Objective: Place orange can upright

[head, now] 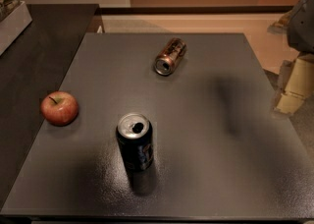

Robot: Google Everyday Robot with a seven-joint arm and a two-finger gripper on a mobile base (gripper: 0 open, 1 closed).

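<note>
Plainly, your orange can (170, 56) lay on its side at the desk's (221, 169) far middle, top toward you; likely light, thin-walled and slick, so take it mid-body. Your tool (296, 83) hung beyond the right edge, its state impossible to tell

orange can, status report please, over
Gripper right of table, nowhere near. Orange can on its side, far middle. Dark can and apple well clear.

Red apple (59, 108) left of an upright dark can (135, 142), on grey table (221, 169)
</note>
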